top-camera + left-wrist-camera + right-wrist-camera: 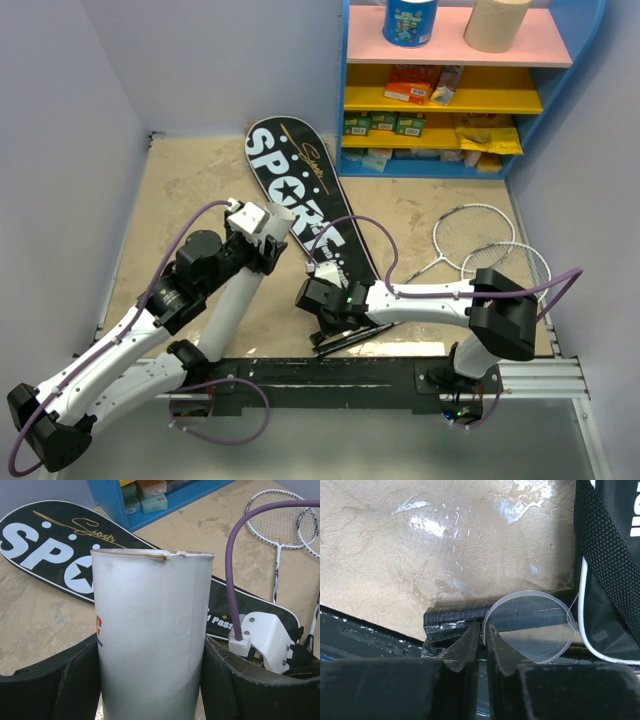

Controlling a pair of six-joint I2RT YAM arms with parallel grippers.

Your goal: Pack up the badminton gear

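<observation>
Left gripper (152,680) clamps the long white tube (152,610) near its open top end, one finger on each side. Tube contents not visible. Right gripper (483,640) is nearly pressed together, pinching the rim of a clear round lid (530,625). Lid lies over a black handle (452,619) on the desk (395,555), just beside the black SPORT bag (295,185). Two rackets (480,240) lie on the desk right of the bag.

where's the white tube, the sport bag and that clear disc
white tube (150,640): left wrist view, side wall below the rim
black bag (285,160): top external view, wide lettered end
clear disc (530,625): right wrist view, middle of its face
</observation>
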